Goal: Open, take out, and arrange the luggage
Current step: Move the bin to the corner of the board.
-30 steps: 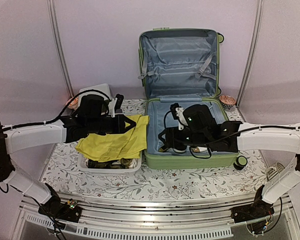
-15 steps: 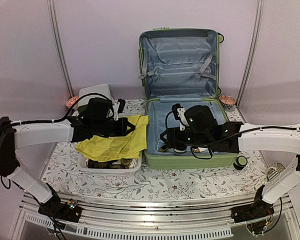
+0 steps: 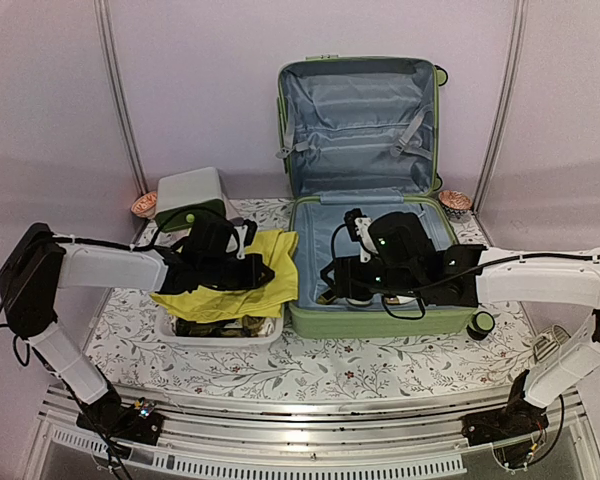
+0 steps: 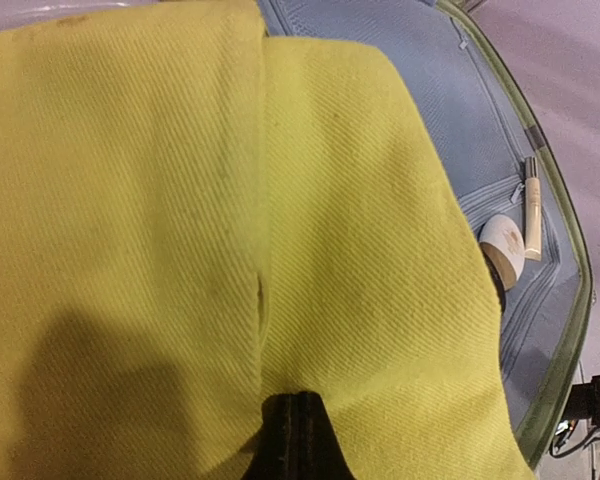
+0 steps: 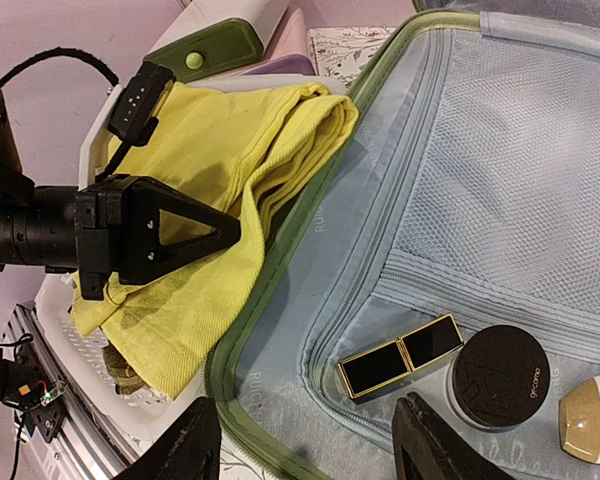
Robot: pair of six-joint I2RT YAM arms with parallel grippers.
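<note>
The luggage is a light-green suitcase lying open, its lid upright against the back wall and its grey-blue lining showing. A yellow cloth drapes over a white basket just left of it. My left gripper is shut, its tips resting on the yellow cloth; I cannot tell if a fold is pinched. My right gripper hangs open over the suitcase's lower half, above a black-and-gold case, a black jar and a cream jar.
A white-and-green drawer box stands behind the basket. A small green-capped item sits on the table right of the suitcase. Copper-coloured discs lie by the back wall. A slim tube lies in the suitcase.
My left arm has come down, lowering its gripper onto the yellow cloth, and its jaws have shut. The right arm has stayed put.
</note>
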